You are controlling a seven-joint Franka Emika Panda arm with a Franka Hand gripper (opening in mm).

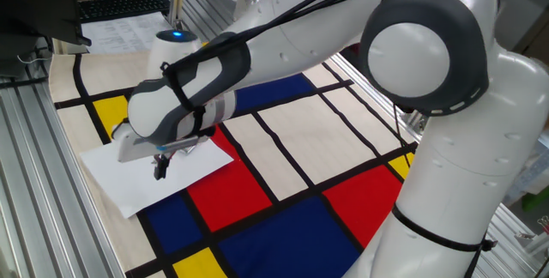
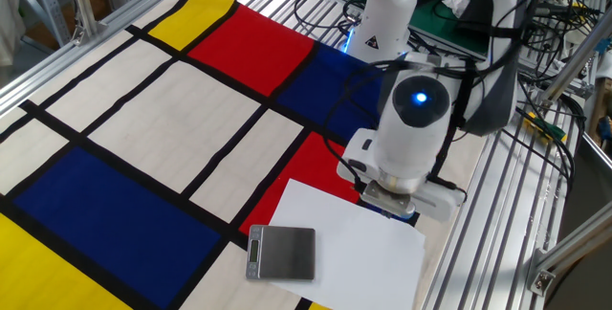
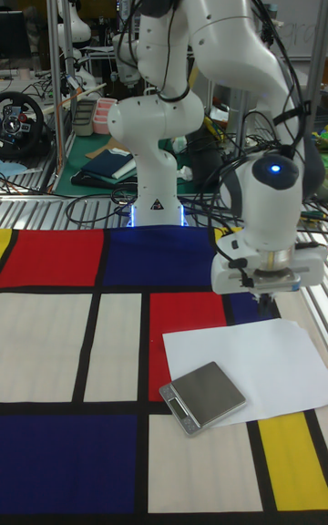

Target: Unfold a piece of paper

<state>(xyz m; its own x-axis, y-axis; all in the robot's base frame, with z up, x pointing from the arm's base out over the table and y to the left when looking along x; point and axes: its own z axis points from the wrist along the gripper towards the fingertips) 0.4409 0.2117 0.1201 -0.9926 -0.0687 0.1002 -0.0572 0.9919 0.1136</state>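
The paper point(image 3: 260, 363) lies flat on the cloth point(image 3: 55, 343); a grey block point(image 3: 202, 396) rests on its 7 o'clock corner. The gripper point(image 1: 160, 168) hangs over the sheet's far edge, fingers together, holding nothing.

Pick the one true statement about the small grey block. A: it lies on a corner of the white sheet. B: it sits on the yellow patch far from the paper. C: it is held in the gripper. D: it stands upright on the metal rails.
A: the small grey block lies flat, overlapping the near left corner of the piece of paper, while the gripper hangs over the sheet's far edge, apart from the block.
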